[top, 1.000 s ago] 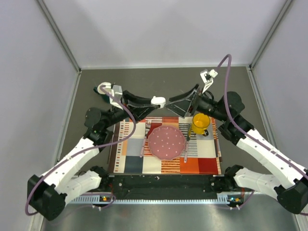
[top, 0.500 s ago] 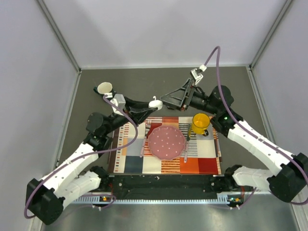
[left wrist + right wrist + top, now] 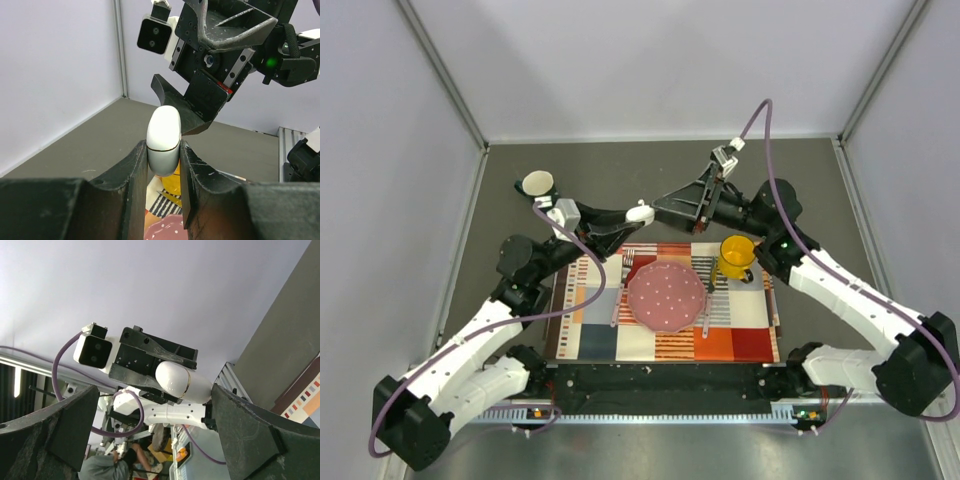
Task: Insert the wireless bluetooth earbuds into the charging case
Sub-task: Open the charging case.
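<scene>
Charging case [image 3: 163, 135] (lid shut, seam visible) sits pinched in the closed left tool [image 3: 164, 152], held up over the surface [image 3: 610, 170]. Right tool [image 3: 662, 208], spread wide and empty, has swung up to face it; lid-opening likely next, one earbud visible just behind the case.

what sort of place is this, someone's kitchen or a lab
Most likely a robot lab test cell, not a home: plain grey walls box in the table, a left arm and right arm are bolted at its near edge, and a placemat with plate and mug looks staged.
</scene>
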Robot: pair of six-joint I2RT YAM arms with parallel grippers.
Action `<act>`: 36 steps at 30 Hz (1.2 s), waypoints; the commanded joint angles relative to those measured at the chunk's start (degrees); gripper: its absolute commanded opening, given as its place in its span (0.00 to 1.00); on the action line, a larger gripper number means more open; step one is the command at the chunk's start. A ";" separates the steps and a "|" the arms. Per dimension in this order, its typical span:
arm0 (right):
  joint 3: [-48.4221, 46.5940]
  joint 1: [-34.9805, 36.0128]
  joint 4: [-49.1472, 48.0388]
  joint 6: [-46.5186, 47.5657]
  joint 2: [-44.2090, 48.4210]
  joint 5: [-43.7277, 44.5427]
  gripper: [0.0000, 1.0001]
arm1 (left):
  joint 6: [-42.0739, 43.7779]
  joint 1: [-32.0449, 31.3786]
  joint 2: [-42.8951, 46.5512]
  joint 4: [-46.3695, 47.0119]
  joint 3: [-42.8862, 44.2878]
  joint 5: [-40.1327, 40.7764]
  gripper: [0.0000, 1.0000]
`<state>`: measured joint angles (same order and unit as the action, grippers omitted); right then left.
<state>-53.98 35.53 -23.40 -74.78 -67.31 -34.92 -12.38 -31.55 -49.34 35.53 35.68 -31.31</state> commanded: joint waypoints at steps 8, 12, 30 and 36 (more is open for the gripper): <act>-1.66 -0.37 -5.79 -7.04 -3.70 -4.19 0.93 | 1.83 -0.44 -0.23 2.00 1.58 0.02 0.00; -1.48 -0.28 -5.26 -7.39 -4.50 -4.46 0.87 | 1.75 -0.53 -0.58 2.53 1.85 -0.59 0.00; -3.50 -0.28 -1.91 -8.01 -6.34 -7.09 0.38 | 3.06 -1.67 -2.16 1.47 2.99 -0.94 0.00; -2.98 -0.37 -3.40 -8.62 -6.26 -7.18 0.20 | 1.49 -1.85 -2.78 0.42 3.96 -0.86 0.09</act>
<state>-54.43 35.11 -24.16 -82.32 -73.69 -40.84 -10.50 -32.69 -51.18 35.46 36.64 -31.59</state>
